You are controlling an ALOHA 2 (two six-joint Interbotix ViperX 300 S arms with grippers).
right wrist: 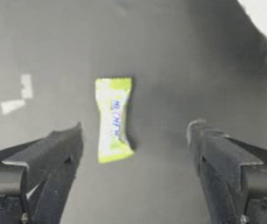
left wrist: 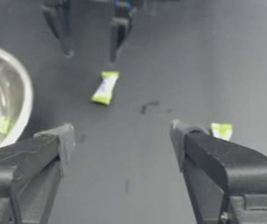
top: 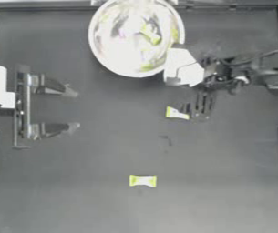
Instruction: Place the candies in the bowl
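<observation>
Two candies lie on the table: one (top: pixel 177 113) right of centre under the open right gripper (top: pixel 197 105), one (top: pixel 142 180) at lower centre; the bowl (top: pixel 104 54) sits top centre. Light, crinkly and probably slippery, the near candy looks best pinched across its white middle. Left gripper (top: pixel 59 108) waits open at left.

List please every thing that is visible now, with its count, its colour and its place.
candies on table: 2, yellow-green; one near the middle, just under the right tool, one alone toward the near edge.
candies in bowl: at least one yellow-green; reflections make the rest hard to count.
bowl: 1, silvery-white, far edge at the middle.
table: 1, dark.
left tool: 1, dark, at the left side, jaws open, empty.
right tool: 1, dark, beside the bowl, jaws open above a candy.
</observation>
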